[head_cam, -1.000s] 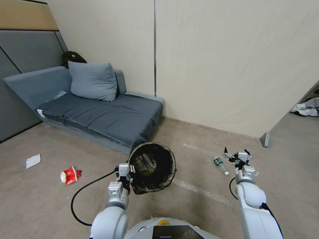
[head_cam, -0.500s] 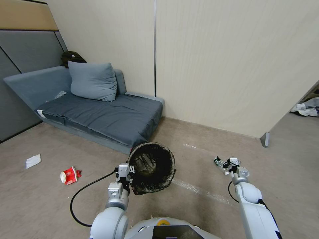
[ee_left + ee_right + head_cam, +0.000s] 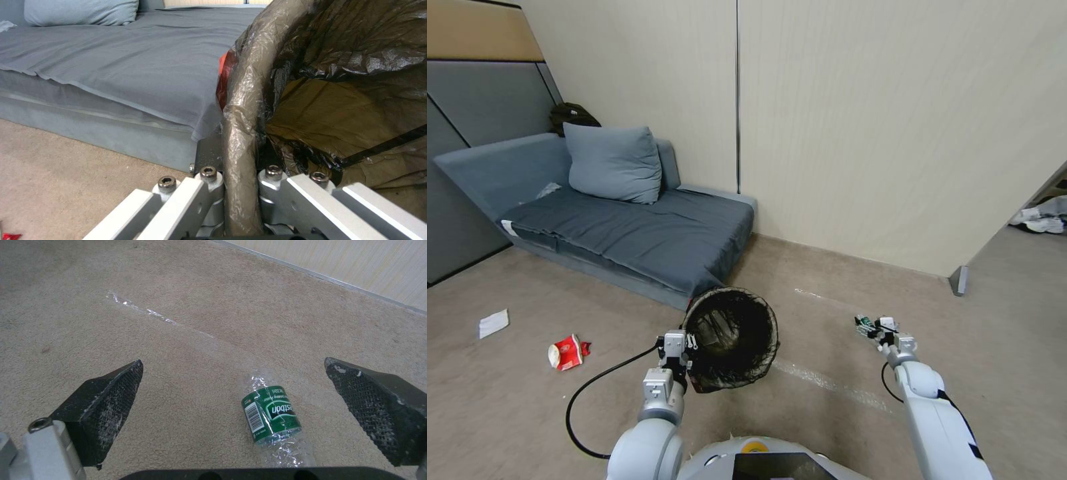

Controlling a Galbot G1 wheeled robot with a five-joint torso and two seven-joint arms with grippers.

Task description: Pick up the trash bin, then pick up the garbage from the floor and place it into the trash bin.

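**Bottle between the pads, bin already in hand**

The right gripper (image 3: 233, 390) hangs spread wide over the bottle (image 3: 272, 415) lying on the carpet: probably light, crushable and slick, best pinched across its labelled middle. Farther left, the left gripper (image 3: 240, 186) clamps the trash bin (image 3: 730, 337) by its bagged rim.

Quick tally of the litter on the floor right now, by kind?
Clear plastic bottle: 1, lying between the open fingers of the right gripper.
Red-and-white snack packet: 1.
White paper slip: 1.
Total: 3 pieces. The left gripper holds the trash bin by its rim.
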